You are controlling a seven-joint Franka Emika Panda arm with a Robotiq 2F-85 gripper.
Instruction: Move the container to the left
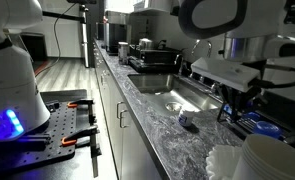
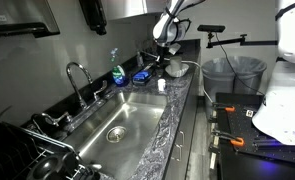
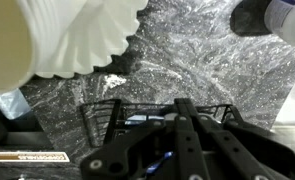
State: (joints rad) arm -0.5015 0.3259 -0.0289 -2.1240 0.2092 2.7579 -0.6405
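Note:
My gripper (image 1: pixel 235 100) hangs over a black wire basket (image 1: pixel 267 128) at the far end of the counter, beside the sink. A small bright-blue container (image 2: pixel 142 77) sits by the sink's back corner, just under and beside the gripper (image 2: pixel 165 58). In the wrist view the dark fingers (image 3: pixel 182 103) meet over the wire basket (image 3: pixel 102 110). A pale blue patch (image 3: pixel 135 120) shows inside the basket behind them. The fingers look closed with nothing between the tips.
White stacked fluted bowls (image 3: pixel 77 40) stand close by (image 1: pixel 249 160). A tall clear bottle with blue liquid (image 2: pixel 117 72) stands behind the steel sink (image 2: pixel 122 115). A small dark-and-white object (image 1: pixel 187 120) lies on the marbled counter (image 3: pixel 187 60).

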